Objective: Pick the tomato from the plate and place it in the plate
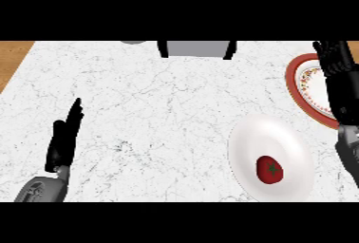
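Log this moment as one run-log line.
tomato: on white plate | red-rimmed plate: under right robot hand | left robot hand: open, resting

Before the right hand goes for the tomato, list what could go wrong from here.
1. The tomato lies just below the white plate's middle; being round, it may roll off when touched.
2. The right hand hangs above the red-rimmed plate, and its forearm covers part of it; coming back toward the tomato, it could knock that plate.
3. The two plates lie close together, so a careless placement might land on the rim.
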You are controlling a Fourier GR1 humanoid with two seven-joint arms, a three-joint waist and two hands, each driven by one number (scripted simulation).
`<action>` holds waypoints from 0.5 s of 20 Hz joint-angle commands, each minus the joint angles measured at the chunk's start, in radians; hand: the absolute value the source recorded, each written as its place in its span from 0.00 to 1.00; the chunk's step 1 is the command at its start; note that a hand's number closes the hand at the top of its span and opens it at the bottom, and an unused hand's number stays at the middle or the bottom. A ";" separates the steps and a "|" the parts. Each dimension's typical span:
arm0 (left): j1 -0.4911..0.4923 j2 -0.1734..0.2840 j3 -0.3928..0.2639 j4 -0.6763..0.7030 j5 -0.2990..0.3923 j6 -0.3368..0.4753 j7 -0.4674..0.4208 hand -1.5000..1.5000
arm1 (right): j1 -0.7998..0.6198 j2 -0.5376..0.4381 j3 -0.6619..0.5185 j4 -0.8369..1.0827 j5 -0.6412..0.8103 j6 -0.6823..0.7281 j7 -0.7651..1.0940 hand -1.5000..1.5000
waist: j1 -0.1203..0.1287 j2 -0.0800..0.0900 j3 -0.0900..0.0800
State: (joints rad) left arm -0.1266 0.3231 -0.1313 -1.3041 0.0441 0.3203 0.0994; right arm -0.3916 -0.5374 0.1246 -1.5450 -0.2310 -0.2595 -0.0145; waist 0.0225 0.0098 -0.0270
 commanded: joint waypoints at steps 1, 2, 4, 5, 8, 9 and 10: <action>0.007 -0.023 0.007 0.007 0.009 -0.005 0.001 0.50 | 0.049 0.028 0.017 0.004 -0.062 0.121 -0.053 1.00 | -0.020 -0.009 0.027; 0.027 0.004 0.019 -0.061 0.031 -0.020 0.029 0.50 | 0.066 0.037 0.034 -0.029 -0.126 0.186 -0.037 1.00 | -0.013 -0.012 0.028; 0.011 -0.015 -0.002 -0.040 0.021 -0.019 0.018 0.50 | 0.089 0.077 0.092 -0.075 -0.255 0.330 -0.015 1.00 | -0.016 -0.012 0.030; -0.007 -0.025 0.010 -0.026 0.035 -0.016 0.033 0.50 | 0.096 0.102 0.130 -0.088 -0.305 0.392 -0.007 1.00 | -0.016 -0.009 0.030; 0.037 -0.048 -0.013 -0.022 0.042 -0.023 0.037 0.50 | 0.020 -0.265 0.131 -0.114 0.207 0.314 -0.115 1.00 | -0.052 -0.045 0.010; 0.042 -0.051 -0.005 -0.024 0.052 -0.023 0.035 0.50 | 0.045 -0.278 0.156 -0.119 0.288 0.287 -0.161 1.00 | -0.052 -0.036 0.018; 0.026 -0.053 -0.011 -0.033 0.055 -0.031 0.042 0.50 | 0.075 -0.275 0.191 -0.118 0.365 0.254 -0.210 1.00 | -0.053 -0.025 0.024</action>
State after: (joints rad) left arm -0.1013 0.2829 -0.1379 -1.3305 0.0826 0.3002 0.1272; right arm -0.3372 -0.6838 0.2522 -1.6390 -0.1367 0.0227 -0.1145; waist -0.0136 -0.0156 -0.0090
